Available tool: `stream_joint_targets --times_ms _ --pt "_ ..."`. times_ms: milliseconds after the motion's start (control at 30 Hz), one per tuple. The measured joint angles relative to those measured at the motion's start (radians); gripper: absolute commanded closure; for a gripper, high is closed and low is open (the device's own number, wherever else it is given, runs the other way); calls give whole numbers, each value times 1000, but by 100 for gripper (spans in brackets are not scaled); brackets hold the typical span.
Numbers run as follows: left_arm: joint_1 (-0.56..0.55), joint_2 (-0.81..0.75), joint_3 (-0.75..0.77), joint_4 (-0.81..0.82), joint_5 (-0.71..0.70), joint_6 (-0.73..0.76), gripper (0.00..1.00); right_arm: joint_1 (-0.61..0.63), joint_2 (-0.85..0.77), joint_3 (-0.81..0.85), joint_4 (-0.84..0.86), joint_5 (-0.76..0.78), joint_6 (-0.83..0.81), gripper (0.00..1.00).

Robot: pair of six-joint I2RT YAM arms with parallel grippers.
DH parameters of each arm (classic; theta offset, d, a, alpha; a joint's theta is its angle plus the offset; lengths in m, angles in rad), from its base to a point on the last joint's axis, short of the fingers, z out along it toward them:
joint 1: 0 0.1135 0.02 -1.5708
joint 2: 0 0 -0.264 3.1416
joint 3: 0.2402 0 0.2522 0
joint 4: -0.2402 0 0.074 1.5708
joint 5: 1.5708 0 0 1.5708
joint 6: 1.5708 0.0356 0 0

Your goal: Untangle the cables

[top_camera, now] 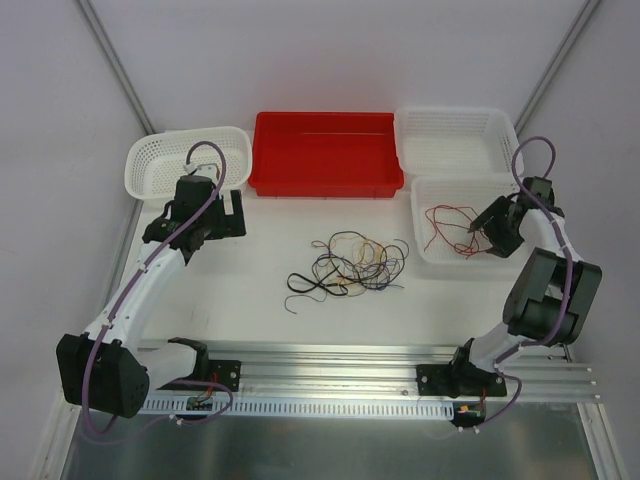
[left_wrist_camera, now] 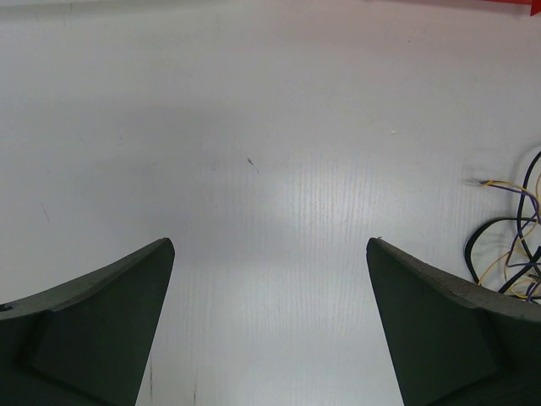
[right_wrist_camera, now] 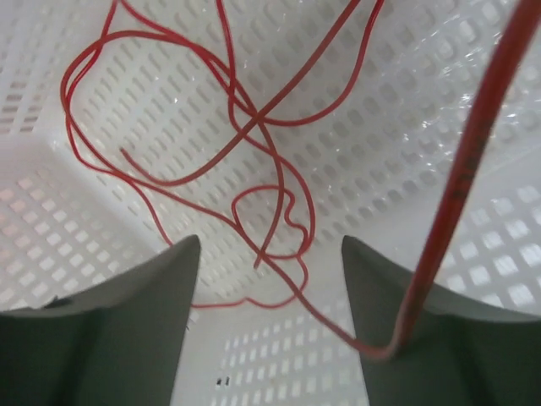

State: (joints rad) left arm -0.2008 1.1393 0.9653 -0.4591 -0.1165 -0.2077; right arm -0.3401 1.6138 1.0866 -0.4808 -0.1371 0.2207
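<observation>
**Jaws apart on both arms**

Before the red tray (top_camera: 326, 152), the cables (top_camera: 350, 265) lie tangled. Right of it, the right gripper (right_wrist_camera: 270, 245) stands parted over a red cable (right_wrist_camera: 471, 161) in a white basket (right_wrist_camera: 397, 101). Left of it, the left gripper (left_wrist_camera: 270, 244) gapes wide.

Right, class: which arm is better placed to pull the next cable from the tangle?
Probably left: the left claw is open over the table beside the tangle, while the right claw hangs over the basket with a red cable against its finger.
</observation>
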Motion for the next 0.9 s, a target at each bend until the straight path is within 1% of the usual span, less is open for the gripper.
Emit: stream_joint_targets --times_ms 33,67,133,300,467,600,733,900 --pt "0 0 0 0 0 0 1 5 -14 11 -15 15 -8 21" --pt "0 0 0 0 0 0 1 11 -35 23 -32 33 -16 14" --pt "0 0 0 -1 0 0 1 24 -92 51 -69 82 -33 9" --pt "0 5 0 -2 1 0 1 48 -200 88 -121 176 -57 8" --pt "0 10 0 -2 1 0 1 53 -279 94 -164 279 -77 11" --pt "0 16 0 -2 1 0 1 53 -296 132 -186 349 -90 11" --pt "0 22 0 -2 2 0 1 53 -294 158 -185 384 -97 11" --pt "0 32 0 -3 2 0 1 53 -282 120 -159 406 -98 11"
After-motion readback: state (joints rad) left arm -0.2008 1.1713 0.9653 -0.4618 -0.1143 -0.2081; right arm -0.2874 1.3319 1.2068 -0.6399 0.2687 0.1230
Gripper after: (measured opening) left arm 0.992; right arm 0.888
